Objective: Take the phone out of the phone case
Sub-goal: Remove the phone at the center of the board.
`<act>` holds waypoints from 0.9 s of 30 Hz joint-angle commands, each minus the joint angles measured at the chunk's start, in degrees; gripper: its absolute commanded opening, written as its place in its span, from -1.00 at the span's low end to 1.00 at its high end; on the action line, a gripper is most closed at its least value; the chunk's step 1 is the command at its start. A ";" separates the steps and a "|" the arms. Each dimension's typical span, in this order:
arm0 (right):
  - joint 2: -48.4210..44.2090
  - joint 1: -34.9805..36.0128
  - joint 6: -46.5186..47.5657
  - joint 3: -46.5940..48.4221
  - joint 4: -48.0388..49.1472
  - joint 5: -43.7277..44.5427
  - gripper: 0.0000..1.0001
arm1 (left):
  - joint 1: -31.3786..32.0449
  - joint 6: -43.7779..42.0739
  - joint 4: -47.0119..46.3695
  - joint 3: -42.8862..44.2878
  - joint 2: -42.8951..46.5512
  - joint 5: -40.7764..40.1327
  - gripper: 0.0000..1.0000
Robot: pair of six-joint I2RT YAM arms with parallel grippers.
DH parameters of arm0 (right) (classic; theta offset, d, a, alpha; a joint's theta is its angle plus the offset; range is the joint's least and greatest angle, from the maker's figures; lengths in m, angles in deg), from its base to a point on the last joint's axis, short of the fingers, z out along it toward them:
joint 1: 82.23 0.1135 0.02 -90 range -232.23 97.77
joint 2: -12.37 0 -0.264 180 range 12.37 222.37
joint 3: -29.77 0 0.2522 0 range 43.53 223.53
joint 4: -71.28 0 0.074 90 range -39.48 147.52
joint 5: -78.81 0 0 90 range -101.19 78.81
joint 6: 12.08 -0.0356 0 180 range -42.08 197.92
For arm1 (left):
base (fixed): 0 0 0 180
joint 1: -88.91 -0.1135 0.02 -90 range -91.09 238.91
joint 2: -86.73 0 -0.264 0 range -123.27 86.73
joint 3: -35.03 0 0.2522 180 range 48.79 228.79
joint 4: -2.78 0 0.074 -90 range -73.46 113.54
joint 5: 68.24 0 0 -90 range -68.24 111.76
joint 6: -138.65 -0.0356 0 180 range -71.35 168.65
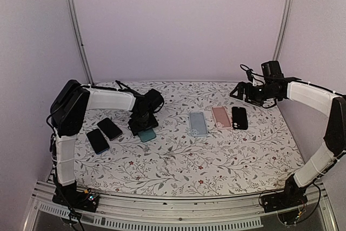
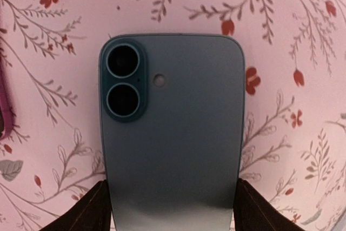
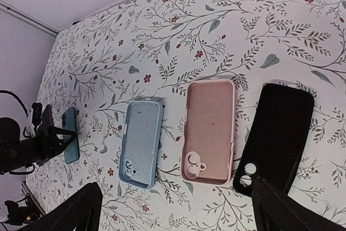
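A teal phone (image 2: 173,133) is carried back-up just over the flowered cloth, its two camera lenses toward the far end; it shows no case around it. My left gripper (image 2: 173,209) is down over its near end, and its dark fingers (image 2: 94,212) press against both long edges. From above, the phone (image 1: 147,135) pokes out under the left gripper (image 1: 141,128). Three empty cases lie open side up to the right: a light blue case (image 3: 141,143), a pink case (image 3: 210,131) and a black case (image 3: 275,136). My right gripper (image 3: 178,215) hovers open above them, holding nothing.
Two dark phones (image 1: 110,128) (image 1: 98,140) lie left of the teal one; a magenta edge (image 2: 4,106) of one shows in the left wrist view. Metal frame posts (image 1: 75,25) stand at the back corners. The table's front rail (image 1: 173,217) runs between the arm bases.
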 commanded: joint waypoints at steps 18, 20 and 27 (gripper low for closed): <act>4.27 6.45 -2.45 6.38 -0.35 1.30 0.98 | -16.83 -2.69 -4.81 -1.52 -2.56 3.93 0.36; 4.84 6.90 -2.58 6.84 -0.45 1.38 0.98 | -17.09 -2.65 -4.94 -1.85 -2.08 3.70 0.35; 6.01 8.19 -2.76 8.13 -0.76 1.55 0.98 | -18.13 -3.00 -4.67 -2.49 -1.26 3.24 0.36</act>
